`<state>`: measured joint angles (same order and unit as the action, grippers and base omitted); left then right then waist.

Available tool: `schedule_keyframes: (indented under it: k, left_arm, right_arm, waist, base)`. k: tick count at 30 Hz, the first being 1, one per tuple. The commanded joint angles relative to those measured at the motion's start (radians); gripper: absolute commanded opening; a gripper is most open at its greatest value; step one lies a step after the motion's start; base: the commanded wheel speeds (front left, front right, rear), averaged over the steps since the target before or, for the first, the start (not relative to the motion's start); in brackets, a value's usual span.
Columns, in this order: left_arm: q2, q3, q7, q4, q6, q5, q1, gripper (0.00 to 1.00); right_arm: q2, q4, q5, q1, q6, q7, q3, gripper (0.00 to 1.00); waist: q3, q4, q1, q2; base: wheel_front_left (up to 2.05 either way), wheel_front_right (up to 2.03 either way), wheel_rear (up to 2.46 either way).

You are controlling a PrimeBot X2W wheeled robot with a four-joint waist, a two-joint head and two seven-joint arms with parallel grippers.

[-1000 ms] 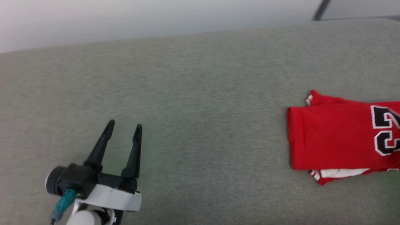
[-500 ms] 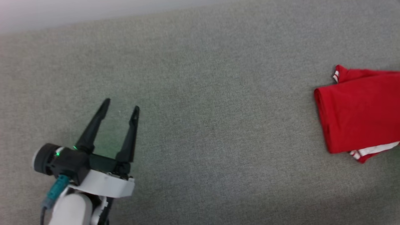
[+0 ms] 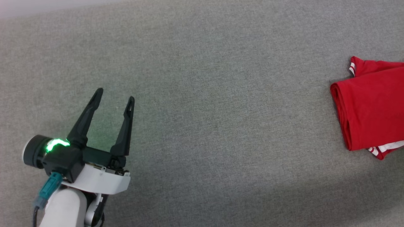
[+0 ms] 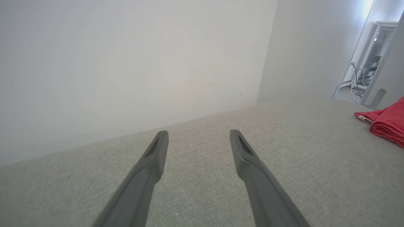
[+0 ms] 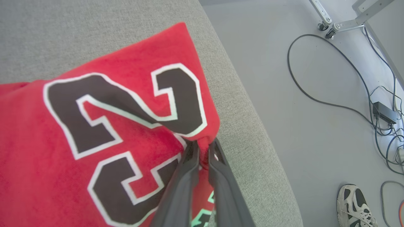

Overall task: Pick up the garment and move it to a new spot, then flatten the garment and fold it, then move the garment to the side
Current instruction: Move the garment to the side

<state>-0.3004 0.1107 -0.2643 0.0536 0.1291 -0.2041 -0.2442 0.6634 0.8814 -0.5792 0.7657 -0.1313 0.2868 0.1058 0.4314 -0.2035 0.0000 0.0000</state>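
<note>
A worktop [image 3: 221, 110] covered in grey woven fabric, with a rounded edge, carries the folded red garment [image 3: 372, 107], which lies at the robot's right near that edge, its black, white-outlined 23 facing up and striped white trim peeking out beneath the folds

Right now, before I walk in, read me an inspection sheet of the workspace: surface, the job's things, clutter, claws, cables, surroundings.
Surface: grey fabric surface, flat, with a rounded edge toward the floor.
Job's things: garment, red with a black 23, lying folded near that edge.
Clutter: nothing seen on the surface.
Claws: left claw open over the fabric, holding nothing; right claw shut on the garment's edge.
Cables: dark cables looping on the floor to a small black box.
Surroundings: pale wall; wheeled frame; a person's shoe on the floor.
</note>
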Motion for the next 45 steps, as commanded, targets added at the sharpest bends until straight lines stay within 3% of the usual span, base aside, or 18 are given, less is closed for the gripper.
schedule_keyframes:
  k: [1,9,10,11,12,18,25,37,45]
  left_arm:
    - [-0.002,-0.003,0.001,0.004,0.002,0.005,-0.007,1.00]
    - [-0.008,0.000,0.001,0.002,0.002,0.012,-0.011,1.00]
    - [-0.008,-0.001,0.001,0.001,0.000,0.013,-0.011,1.00]
    - [-0.008,-0.004,0.001,0.000,-0.003,0.014,-0.011,1.00]
    - [-0.005,-0.006,0.001,-0.002,-0.006,0.015,-0.009,1.00]
    - [0.024,-0.015,0.001,-0.025,-0.011,0.002,0.020,1.00]
    - [0.062,-0.028,0.001,-0.072,-0.006,-0.015,0.072,1.00]
    - [0.096,-0.077,0.001,-0.145,0.000,-0.035,0.199,1.00]
    - [0.094,-0.093,0.001,-0.220,0.000,-0.053,0.252,1.00]
  right_arm:
    - [-0.003,0.010,-0.001,0.013,0.001,-0.010,0.007,0.00]
    - [-0.008,0.070,-0.010,0.050,0.001,-0.059,0.066,0.00]
    - [-0.006,0.076,-0.005,0.056,0.001,-0.069,0.073,0.23]
    - [-0.003,0.083,-0.002,0.063,0.001,-0.080,0.076,0.58]
    - [-0.001,0.092,0.000,0.067,0.001,-0.087,0.078,1.00]
    - [0.029,0.103,-0.008,0.055,0.001,-0.116,0.119,1.00]
    - [0.034,0.023,-0.037,-0.011,0.001,-0.150,0.197,1.00]
    - [-0.074,-0.196,-0.051,-0.182,0.001,-0.261,0.343,1.00]
    - [-0.159,-0.253,-0.064,-0.313,0.001,-0.396,0.318,1.00]
  waist:
    - [0.001,0.001,0.0000,0.0000]
    - [0.007,0.003,0.0000,0.0000]
    - [0.007,0.004,0.0000,0.0000]
    - [0.004,0.004,0.0000,0.0000]
    - [-0.001,0.006,0.0000,0.0000]
    - [-0.074,0.033,0.0000,0.0000]
    - [-0.194,0.107,0.0000,0.0000]
    - [-0.350,0.239,0.0000,0.0000]
    - [-0.436,0.293,0.0000,0.0000]
  base:
    - [0.00,0.00,0.00]
    - [0.00,0.00,0.00]
    - [0.00,0.00,0.00]
    - [0.00,0.00,0.00]
    - [0.00,0.00,0.00]
    - [0.00,0.00,0.00]
    - [0.00,0.00,0.00]
    - [0.00,0.00,0.00]
    - [0.00,0.00,0.00]
